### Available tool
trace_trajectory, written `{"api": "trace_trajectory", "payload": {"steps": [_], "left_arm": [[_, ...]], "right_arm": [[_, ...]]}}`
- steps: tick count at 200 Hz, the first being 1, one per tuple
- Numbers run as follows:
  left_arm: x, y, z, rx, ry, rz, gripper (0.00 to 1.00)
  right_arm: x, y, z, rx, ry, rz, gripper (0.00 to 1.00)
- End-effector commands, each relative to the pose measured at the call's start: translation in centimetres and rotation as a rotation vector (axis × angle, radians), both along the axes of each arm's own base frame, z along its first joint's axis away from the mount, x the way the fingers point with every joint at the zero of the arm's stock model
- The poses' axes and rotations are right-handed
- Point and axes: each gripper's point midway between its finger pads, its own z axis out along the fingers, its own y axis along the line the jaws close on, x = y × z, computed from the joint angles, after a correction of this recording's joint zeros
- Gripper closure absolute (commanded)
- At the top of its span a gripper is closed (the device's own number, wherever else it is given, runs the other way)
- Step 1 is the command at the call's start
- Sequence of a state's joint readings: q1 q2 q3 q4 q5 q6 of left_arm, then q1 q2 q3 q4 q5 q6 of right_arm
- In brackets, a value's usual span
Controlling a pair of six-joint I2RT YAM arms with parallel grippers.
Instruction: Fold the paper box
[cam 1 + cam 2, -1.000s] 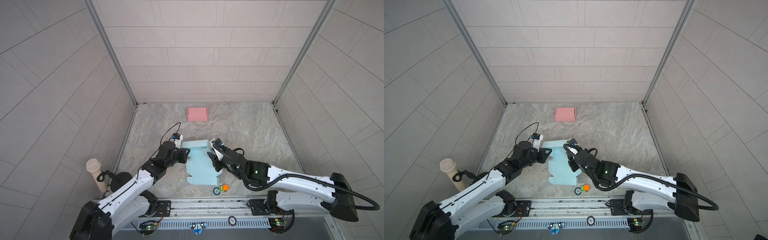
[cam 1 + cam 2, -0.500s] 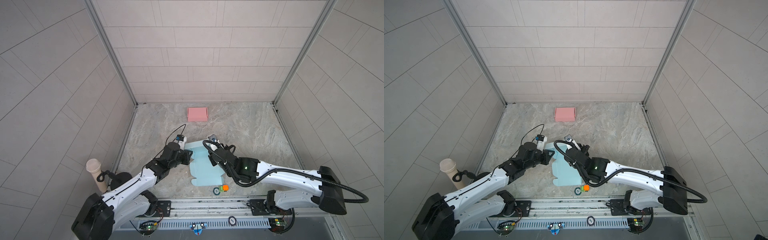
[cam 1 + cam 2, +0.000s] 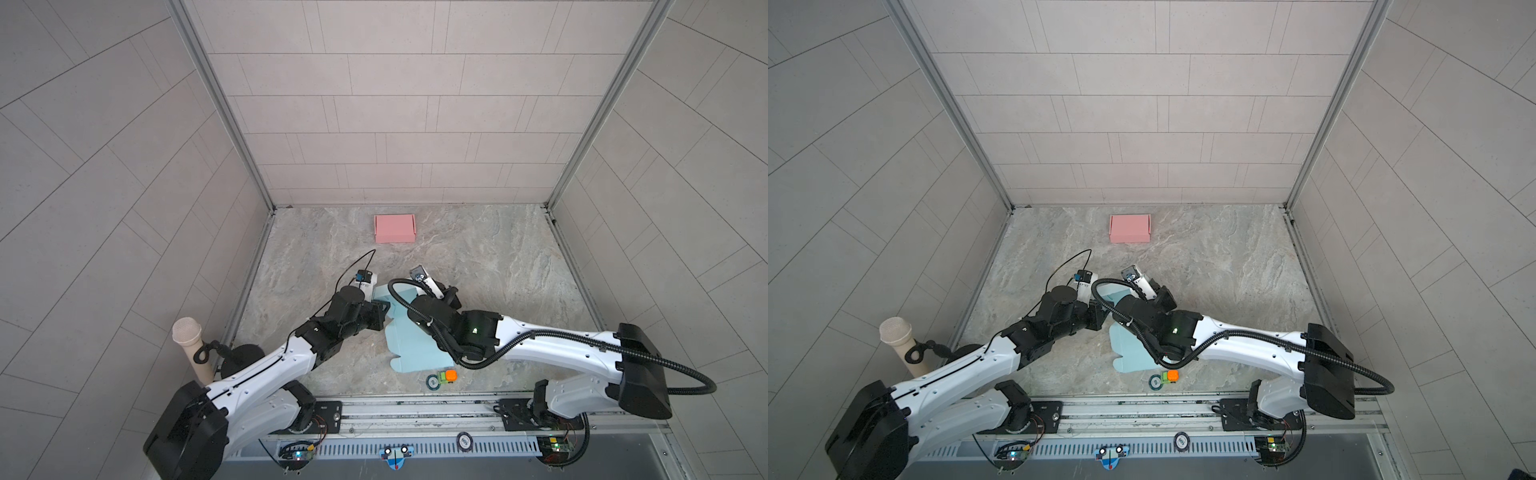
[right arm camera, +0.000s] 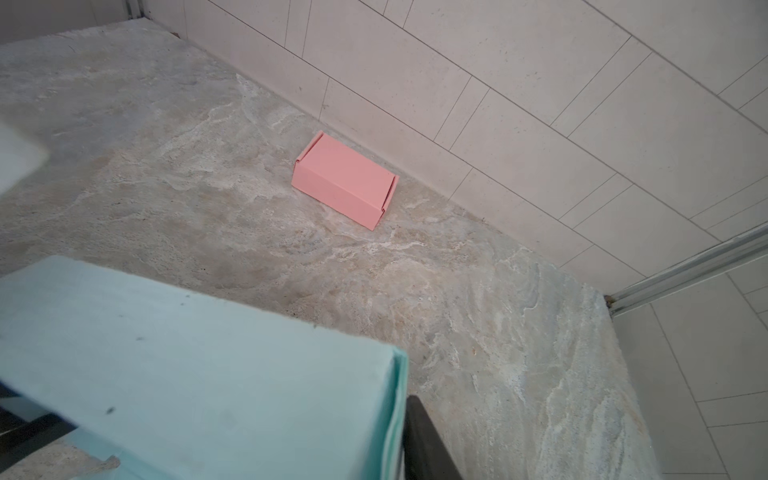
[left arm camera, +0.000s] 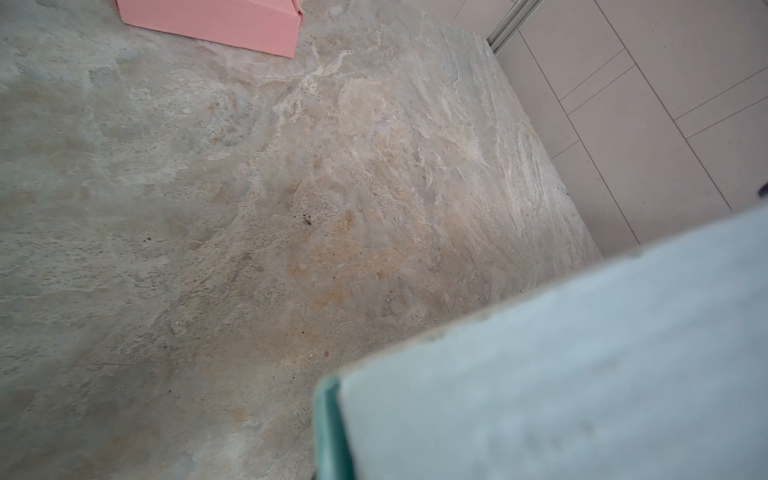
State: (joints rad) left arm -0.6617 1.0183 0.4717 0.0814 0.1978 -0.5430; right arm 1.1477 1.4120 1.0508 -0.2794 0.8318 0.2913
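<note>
Paper box (image 3: 411, 349) | flat near end | long axis front-to-back

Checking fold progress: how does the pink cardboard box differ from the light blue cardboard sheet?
The pink cardboard box is folded shut; the light blue cardboard sheet is mostly open, its near part flat. The pink box sits alone by the back wall; the blue sheet lies nearer the front. Both are plain single-coloured cardboard.

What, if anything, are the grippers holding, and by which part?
The left gripper seems to pinch the blue paper box at its left edge; the right gripper is at its right edge, but whether it holds it is unclear.
</note>
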Motion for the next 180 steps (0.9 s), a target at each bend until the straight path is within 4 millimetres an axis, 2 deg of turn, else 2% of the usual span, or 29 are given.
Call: {"api": "trace_trajectory", "payload": {"steps": [1,23,75,100,125,142,158,180], "left_arm": [[-0.3,-1.5,2.1,-0.083,-0.042,-0.051,0.86],[-0.4,-1.5,2.4,-0.099,-0.043,-0.050,0.87],[-0.7,-1.5,3.2,-0.116,-0.055,-0.047,0.87],[-1.1,-1.6,3.6,-0.128,-0.059,-0.054,0.86],[-1.2,-1.3,3.6,-0.126,-0.062,-0.047,0.87],[-1.3,-1.2,3.5,-0.125,-0.063,-0.043,0.87],[-1.3,-1.1,3.6,-0.129,-0.063,-0.041,0.87],[-1.3,-1.1,3.6,-0.129,-0.063,-0.039,0.87]], "right_arm": [[0.3,-0.7,0.7,-0.092,-0.054,-0.068,0.74],[0.5,-0.7,0.6,-0.135,-0.070,-0.091,0.79],[1.0,-0.1,0.3,-0.202,-0.086,-0.104,1.00],[1.3,0.3,0.0,-0.228,-0.097,-0.109,1.00],[1.5,0.5,0.1,-0.254,-0.109,-0.125,0.92],[1.6,0.5,0.1,-0.274,-0.119,-0.139,0.92],[1.7,0.6,0.1,-0.287,-0.126,-0.146,0.93],[1.7,0.7,0.0,-0.298,-0.130,-0.149,1.00]]}}
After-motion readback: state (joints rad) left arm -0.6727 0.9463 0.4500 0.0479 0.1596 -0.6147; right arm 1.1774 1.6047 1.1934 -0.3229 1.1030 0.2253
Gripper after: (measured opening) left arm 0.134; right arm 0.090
